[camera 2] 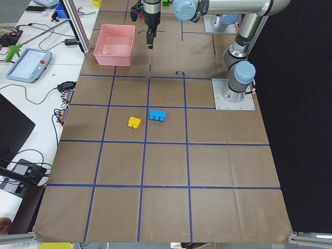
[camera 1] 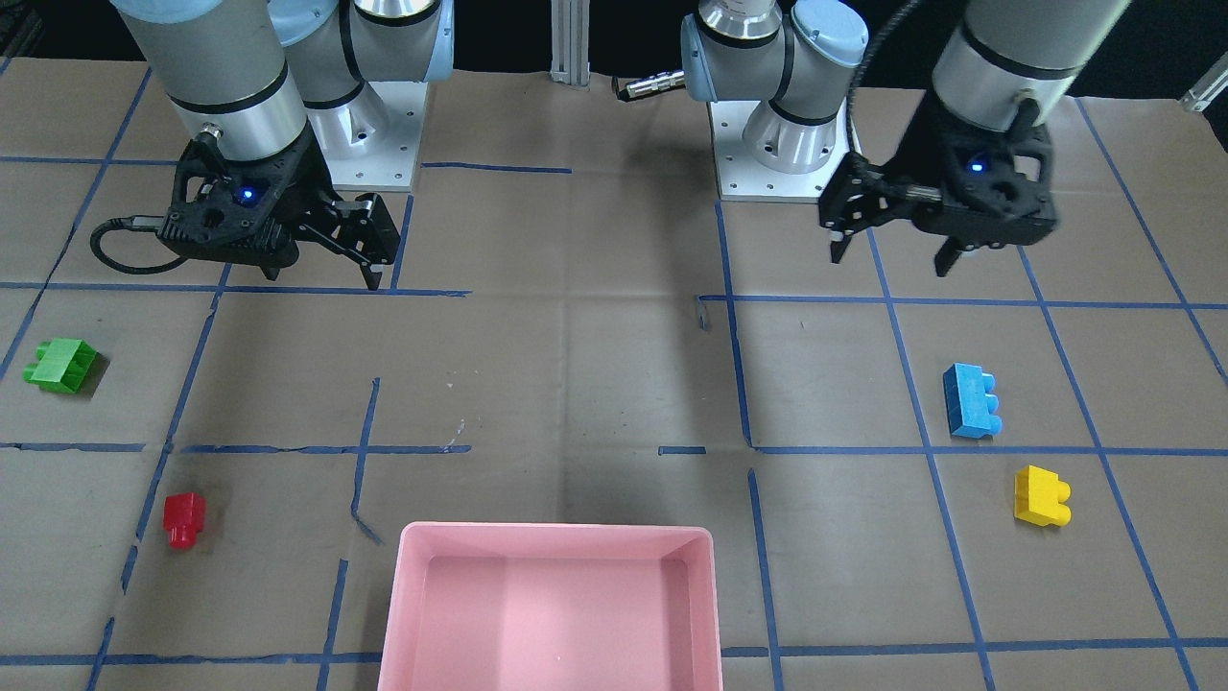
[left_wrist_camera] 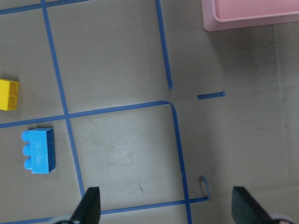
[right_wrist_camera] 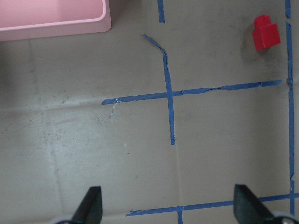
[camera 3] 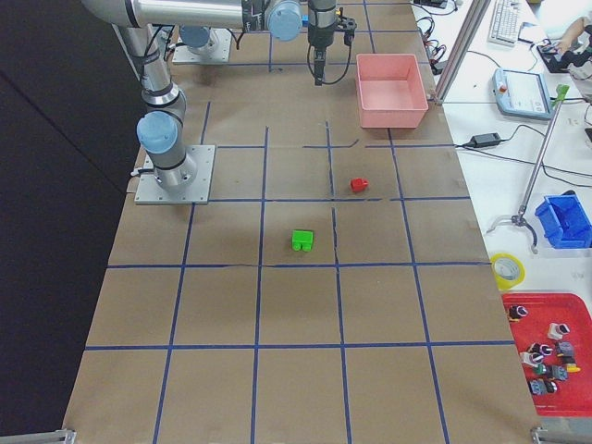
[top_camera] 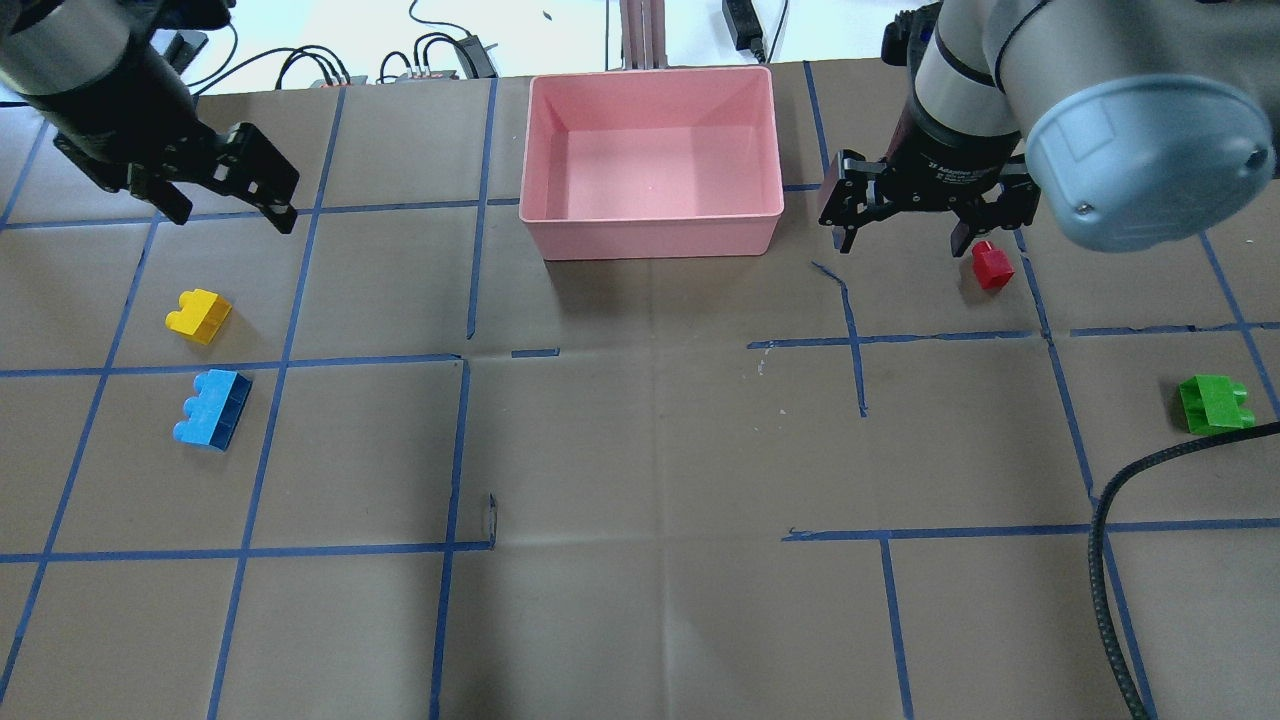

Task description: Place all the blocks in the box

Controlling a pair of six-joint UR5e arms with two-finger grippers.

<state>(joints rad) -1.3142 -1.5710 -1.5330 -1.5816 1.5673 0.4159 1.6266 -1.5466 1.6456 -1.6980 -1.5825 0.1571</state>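
The pink box (top_camera: 650,238) stands empty at the table's far middle edge. On my left side lie the yellow block (top_camera: 198,316) and the longer blue block (top_camera: 211,409); both also show in the left wrist view, blue (left_wrist_camera: 39,150) and yellow (left_wrist_camera: 8,94). On my right side lie the red block (top_camera: 992,266) and the green block (top_camera: 1213,403). My left gripper (top_camera: 232,215) is open and empty, raised above the table, right of the yellow block. My right gripper (top_camera: 900,240) is open and empty, raised just left of the red block (right_wrist_camera: 266,32).
Both arm bases (camera 1: 374,134) (camera 1: 787,144) are bolted on at the robot's side of the table. A black cable (top_camera: 1150,470) hangs across the near right. Blue tape lines grid the brown paper. Wires and a tablet (camera 2: 28,65) lie beyond the far edge.
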